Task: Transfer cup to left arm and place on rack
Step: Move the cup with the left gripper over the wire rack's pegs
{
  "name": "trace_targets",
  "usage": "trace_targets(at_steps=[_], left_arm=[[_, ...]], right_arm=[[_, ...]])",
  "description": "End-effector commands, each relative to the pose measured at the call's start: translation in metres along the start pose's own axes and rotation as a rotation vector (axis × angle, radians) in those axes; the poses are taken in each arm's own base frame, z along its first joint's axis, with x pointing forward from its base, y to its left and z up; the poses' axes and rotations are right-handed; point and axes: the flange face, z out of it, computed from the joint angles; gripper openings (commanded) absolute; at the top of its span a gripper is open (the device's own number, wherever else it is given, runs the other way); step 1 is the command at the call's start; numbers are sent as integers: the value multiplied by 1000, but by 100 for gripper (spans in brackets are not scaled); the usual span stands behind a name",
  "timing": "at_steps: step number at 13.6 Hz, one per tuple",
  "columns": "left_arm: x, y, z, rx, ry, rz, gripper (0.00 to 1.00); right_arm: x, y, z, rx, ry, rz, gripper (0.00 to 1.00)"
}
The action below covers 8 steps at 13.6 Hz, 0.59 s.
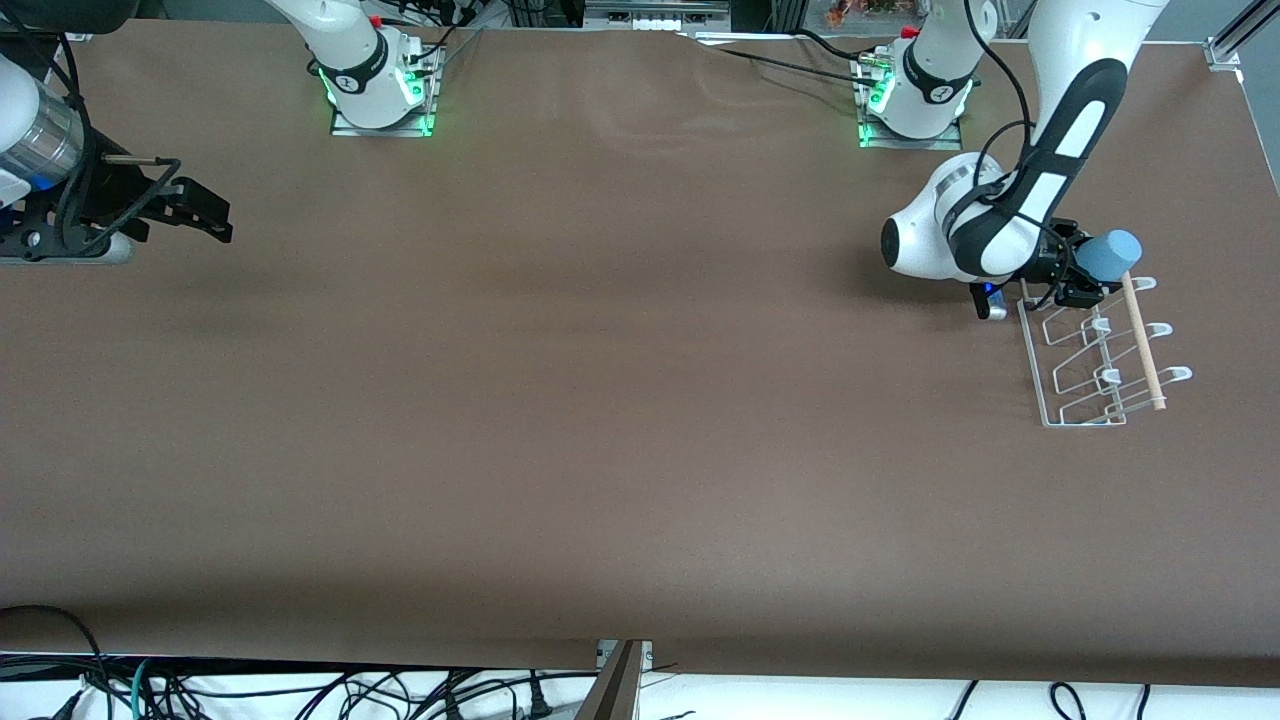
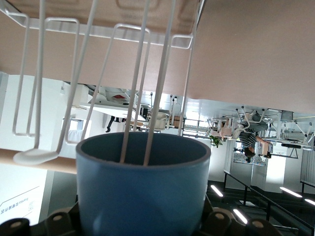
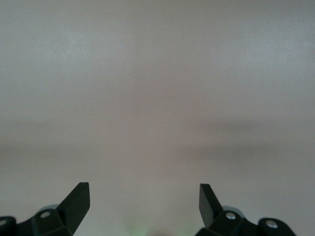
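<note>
The cup point(image 1: 1110, 257), a light-blue tumbler, is being let go by the left gripper point(image 1: 1082, 272) at the left arm's end of the tabletop point(image 1: 600, 400), over the end of the rack point(image 1: 1095, 350) that lies farthest from the front camera. The left gripper's fingers are opening at the sides of the cup, which is on its side with its closed base turned away from the wrist and toward the wooden dowel point(image 1: 1143, 342). In the left wrist view the cup point(image 2: 142, 189) is seen filling the lower part of the picture between the fingers point(image 2: 224, 223), and two white wires of the rack point(image 2: 147, 73) are seen running down to the cup's rim; whether they reach inside the cup cannot be told. The rack is seen standing on the tabletop, with the dowel laid across its hooks. The left arm point(image 1: 1060, 140) is bent down from its base to the rack. The right gripper point(image 1: 205, 215) is held in the air over the right arm's end of the tabletop, where the arm waits; its fingers point(image 3: 74, 201) are spread wide apart and nothing is held between them.
</note>
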Motion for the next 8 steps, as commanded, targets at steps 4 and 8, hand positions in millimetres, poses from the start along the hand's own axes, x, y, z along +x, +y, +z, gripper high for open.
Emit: trace_targets(at_steps=[4,8], left_arm=[[-15,-14,-5,33,-3,-64,100],[-41,-53,-31,-82,84,-190,100]], right_arm=[[-1,-3,1,0,-21,-17,98],[1,-4,4,0,-27,-16,98]])
